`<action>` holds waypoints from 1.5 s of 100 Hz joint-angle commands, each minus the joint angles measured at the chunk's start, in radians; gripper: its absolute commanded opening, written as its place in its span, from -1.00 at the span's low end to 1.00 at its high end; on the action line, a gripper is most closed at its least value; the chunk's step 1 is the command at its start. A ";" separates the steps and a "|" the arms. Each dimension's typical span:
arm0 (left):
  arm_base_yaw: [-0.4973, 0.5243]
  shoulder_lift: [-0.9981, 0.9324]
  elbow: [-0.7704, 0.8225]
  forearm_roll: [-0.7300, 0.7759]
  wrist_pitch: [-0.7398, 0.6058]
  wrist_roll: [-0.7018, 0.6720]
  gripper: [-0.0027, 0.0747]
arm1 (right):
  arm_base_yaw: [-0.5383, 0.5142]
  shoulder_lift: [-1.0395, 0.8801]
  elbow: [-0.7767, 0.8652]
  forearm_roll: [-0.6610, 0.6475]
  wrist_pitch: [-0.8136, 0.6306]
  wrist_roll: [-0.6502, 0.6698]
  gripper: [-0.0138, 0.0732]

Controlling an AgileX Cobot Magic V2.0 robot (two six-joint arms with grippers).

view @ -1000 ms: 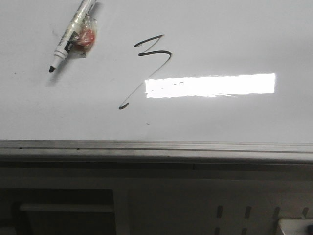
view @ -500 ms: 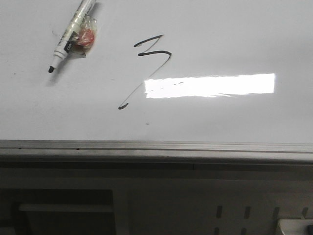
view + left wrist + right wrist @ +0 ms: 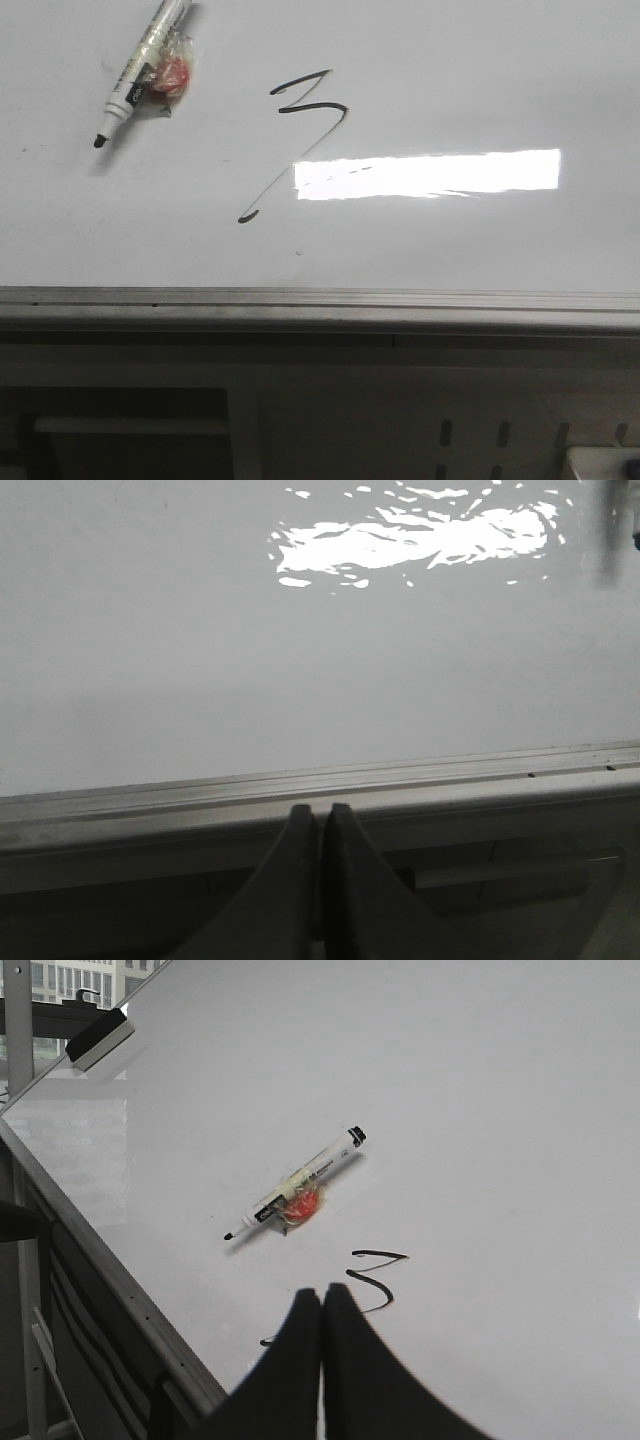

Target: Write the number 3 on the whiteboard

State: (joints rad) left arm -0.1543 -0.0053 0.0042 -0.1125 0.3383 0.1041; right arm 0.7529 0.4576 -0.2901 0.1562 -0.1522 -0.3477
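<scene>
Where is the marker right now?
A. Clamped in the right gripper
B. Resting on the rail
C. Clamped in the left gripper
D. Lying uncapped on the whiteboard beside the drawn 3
D: the marker lies on the whiteboard left of the number 3, tip bare, no gripper touching it.

A marker with a red item in clear plastic against it lies on the whiteboard [image 3: 450,80], left of the number 3 [image 3: 300,125].

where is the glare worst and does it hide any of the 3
Front view: a bright rectangular glare on the whiteboard washes out part of the faint tail of the 3. Left wrist view: broken, rippled glare. Right wrist view: no glare on the 3, but its lower part is behind the right hand.
</scene>
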 commanded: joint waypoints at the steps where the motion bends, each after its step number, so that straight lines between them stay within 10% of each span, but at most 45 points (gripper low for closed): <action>1: 0.004 -0.026 0.034 -0.007 -0.045 -0.012 -0.98 | -0.005 0.003 -0.026 -0.007 -0.085 -0.001 -0.83; 66: 0.004 -0.026 0.034 -0.007 -0.045 -0.012 -0.98 | -0.029 0.003 0.041 0.060 -0.050 -0.001 -0.83; 112: 0.004 -0.026 0.034 -0.007 -0.045 -0.012 -0.98 | -0.593 -0.311 0.284 -0.200 0.245 0.304 -0.83; 150: 0.004 -0.026 0.034 -0.007 -0.045 -0.012 -0.98 | -0.685 -0.482 0.324 -0.282 0.463 0.334 -0.83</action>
State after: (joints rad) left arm -0.1523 -0.0053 0.0042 -0.1125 0.3404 0.1009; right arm 0.0758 -0.0104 0.0112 -0.0978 0.3293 -0.0153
